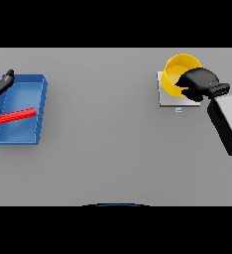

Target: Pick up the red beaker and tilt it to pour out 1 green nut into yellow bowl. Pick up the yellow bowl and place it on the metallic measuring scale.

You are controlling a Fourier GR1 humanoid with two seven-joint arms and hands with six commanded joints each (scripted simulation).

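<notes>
Bowl (pixel 178 72) sits on the scale (pixel 171 97) at far right, right hand (pixel 201 83) curled round its rim; letting go unevenly could tip or drag it off the scale.

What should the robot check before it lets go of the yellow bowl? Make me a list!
1. Yellow bowl over the scale: ok.
2. Bowl resting flat on the scale: cannot tell.
3. Right hand curled on the bowl's rim: ok.
4. Green nut inside the bowl: cannot tell, none shows.
5. Red beaker out of the way, lying in the blue tray: ok.
6. Left hand away, by the tray's edge: ok.
</notes>
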